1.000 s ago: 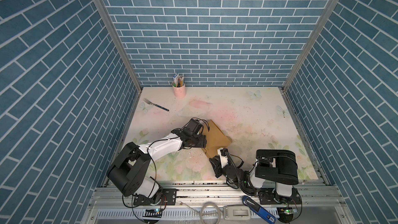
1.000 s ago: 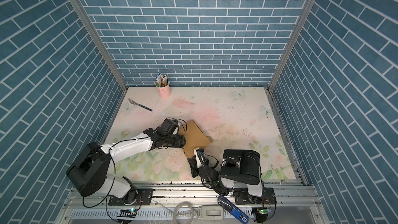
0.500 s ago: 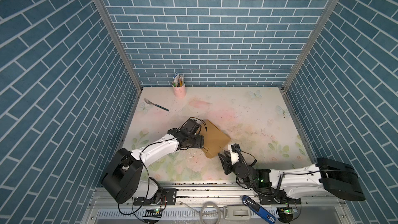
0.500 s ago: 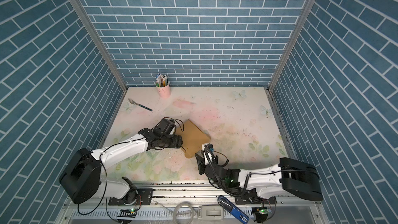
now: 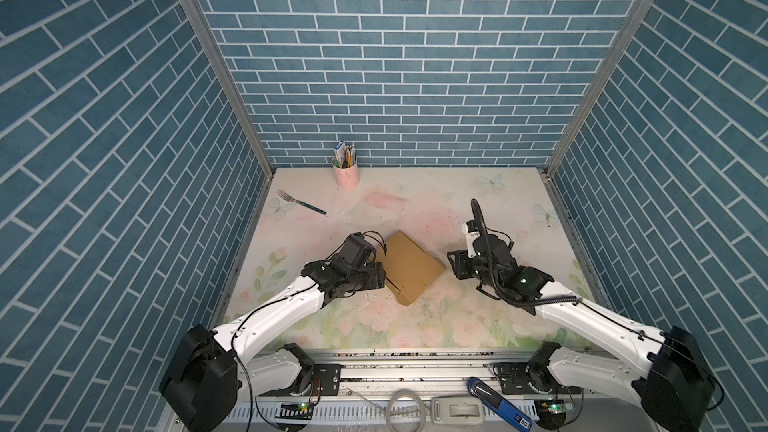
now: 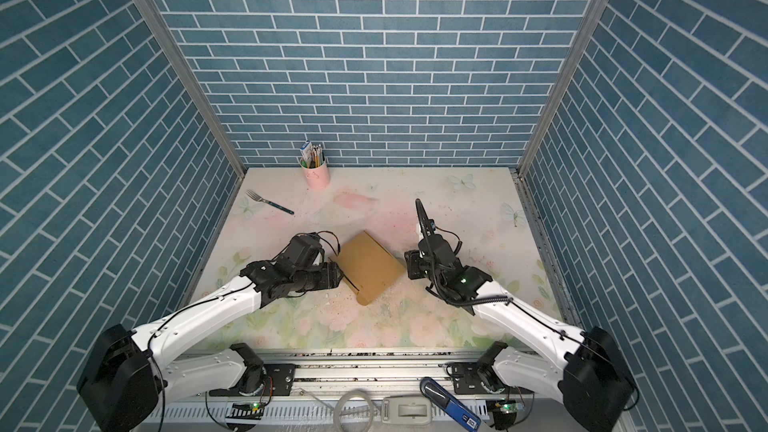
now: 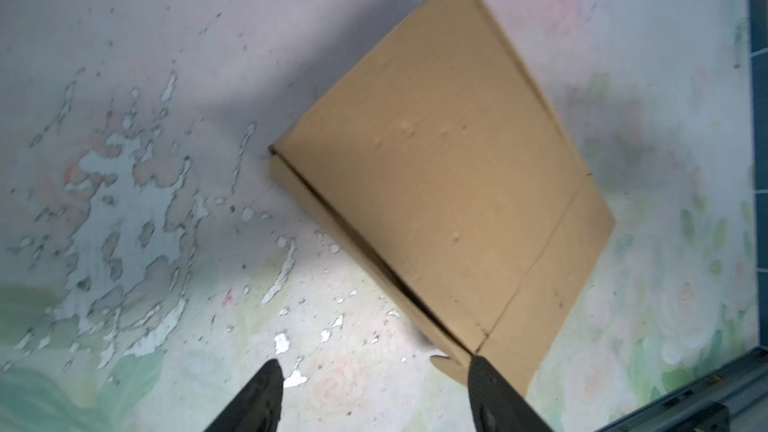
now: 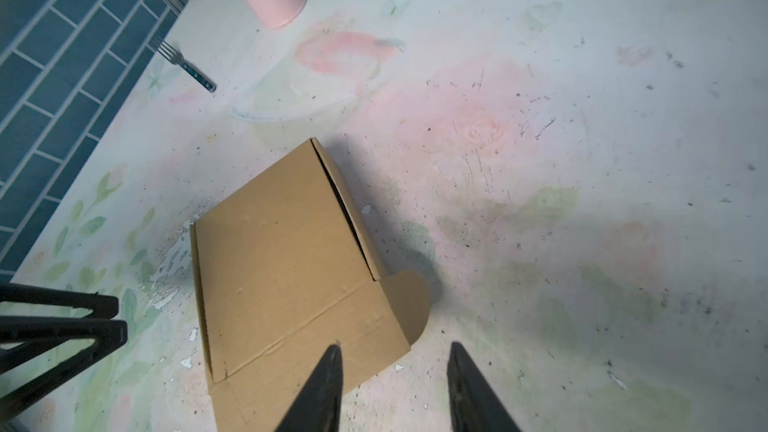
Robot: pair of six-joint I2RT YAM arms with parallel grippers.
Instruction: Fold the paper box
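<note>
The paper box is a flat brown mailer lying askew mid-table, lid down, with a rounded tab sticking out at its near corner. My left gripper is at the box's left edge, open, with bare table between the fingers; in the left wrist view one fingertip overlaps the box's near corner. My right gripper hovers just right of the box, open and holding nothing. In the right wrist view one finger overlaps the box's front flap.
A pink cup of pencils stands at the back wall, and a fork lies at the back left. Blue brick walls close in three sides. A blue tool rests on the front rail. The tabletop's print is flaking near the box.
The right arm has swung out from the near table edge to the box's right side, its jaws opening wider. The left gripper has stayed at the box's left edge.
</note>
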